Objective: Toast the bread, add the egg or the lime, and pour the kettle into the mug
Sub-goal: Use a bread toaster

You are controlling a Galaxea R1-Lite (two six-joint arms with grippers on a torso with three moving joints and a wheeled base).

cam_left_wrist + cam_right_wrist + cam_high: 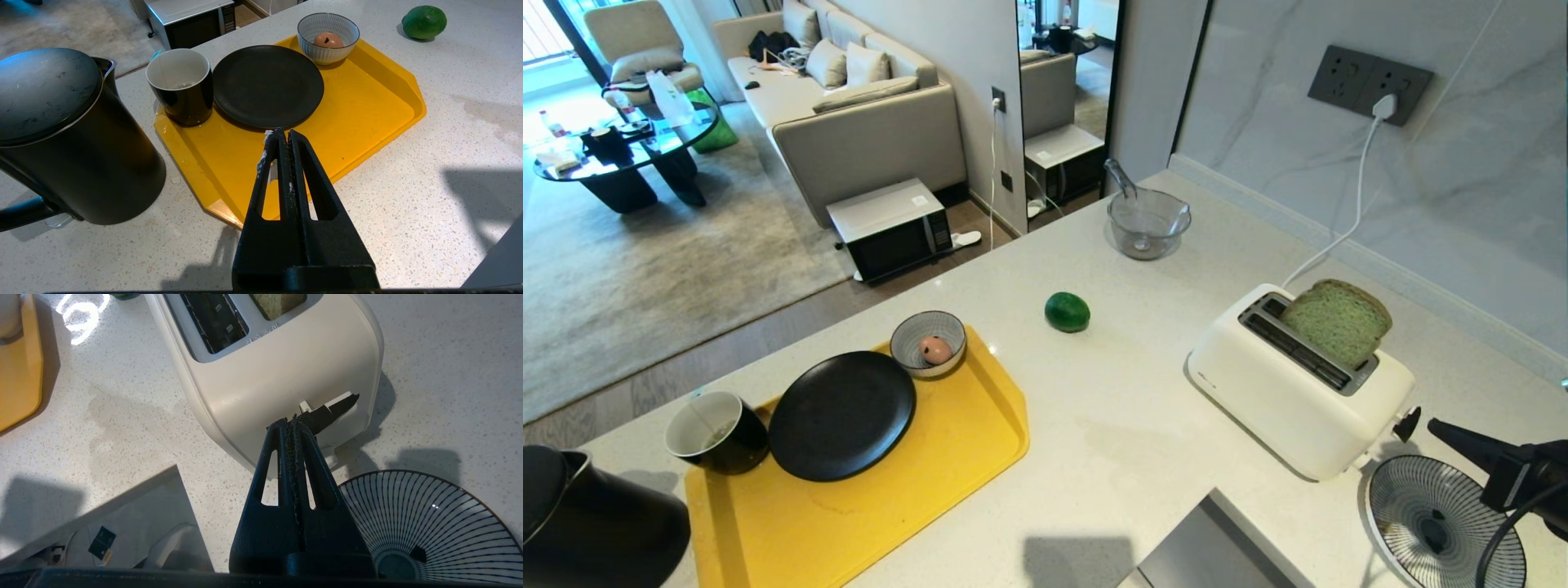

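The pale green bread stands high in the far slot of the white toaster. My right gripper is shut and empty, its tips just short of the toaster's black lever on the near end. The lime lies alone on the counter. An egg sits in a small striped bowl on the yellow tray, beside a black plate and the mug. The kettle stands left of the tray. My left gripper hangs shut and empty over the tray's near part.
A glass bowl with a utensil stands at the back of the counter. A striped dish lies under my right arm. The toaster's cord runs to the wall socket. The counter drops off on the left to the living-room floor.
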